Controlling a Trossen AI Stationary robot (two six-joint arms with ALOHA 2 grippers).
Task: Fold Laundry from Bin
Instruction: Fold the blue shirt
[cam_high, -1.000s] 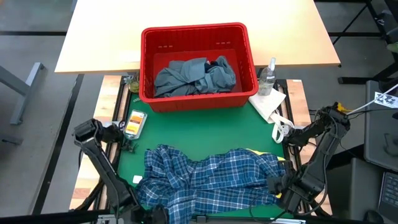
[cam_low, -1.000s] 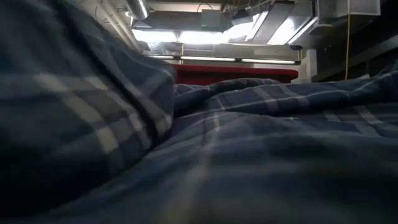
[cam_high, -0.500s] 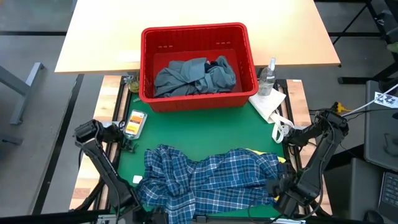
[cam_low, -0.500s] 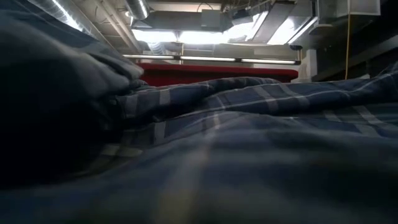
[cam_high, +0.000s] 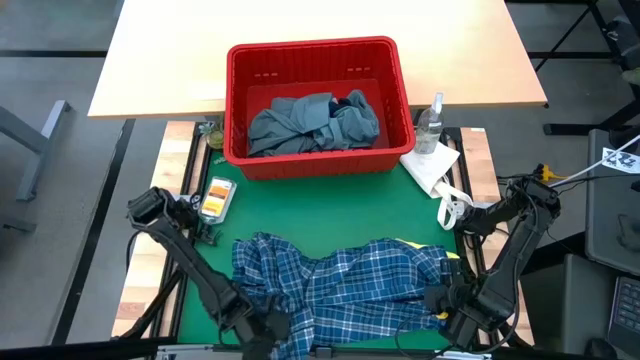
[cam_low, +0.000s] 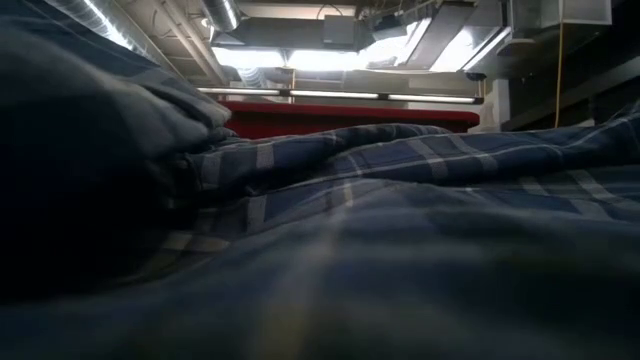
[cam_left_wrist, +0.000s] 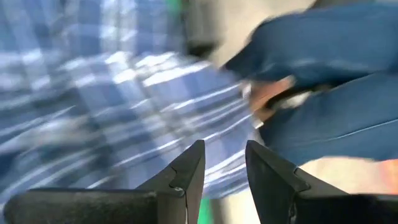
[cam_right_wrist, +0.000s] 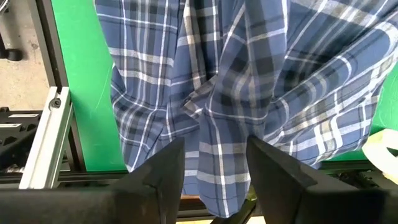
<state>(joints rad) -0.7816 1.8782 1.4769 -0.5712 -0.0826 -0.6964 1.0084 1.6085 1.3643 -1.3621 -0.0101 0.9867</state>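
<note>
The blue-white plaid shirt (cam_high: 335, 285) lies crumpled across the near part of the green mat (cam_high: 330, 205); it fills the low view (cam_low: 400, 220). My left gripper (cam_high: 268, 325) hovers over the shirt's near left corner, its fingers (cam_left_wrist: 222, 162) a little apart with nothing between them. My right gripper (cam_high: 447, 300) points down over the shirt's right end, open (cam_right_wrist: 214, 158), above a bunched fold (cam_right_wrist: 208, 112). A sliver of the yellow garment (cam_high: 456, 258) shows under that end. The red bin (cam_high: 318, 105) at the far side holds a grey-blue garment (cam_high: 305, 122) and a dark navy one (cam_high: 357, 100).
A spray bottle (cam_high: 432, 120) and white paper towel (cam_high: 432, 165) stand right of the bin, with a white object (cam_high: 452, 210) nearer. An orange packet (cam_high: 216, 197) lies at the mat's left. The table frame's rail (cam_right_wrist: 46, 143) runs beside the mat. A blurred blue shape (cam_left_wrist: 323, 68) shows beyond the left fingers.
My left gripper has swung along the near edge toward the table's right, turning as it went, and now hangs over the shirt's near left corner. In the low view the raised plaid fold on the left has sunk lower. The right arm has stayed almost still.
</note>
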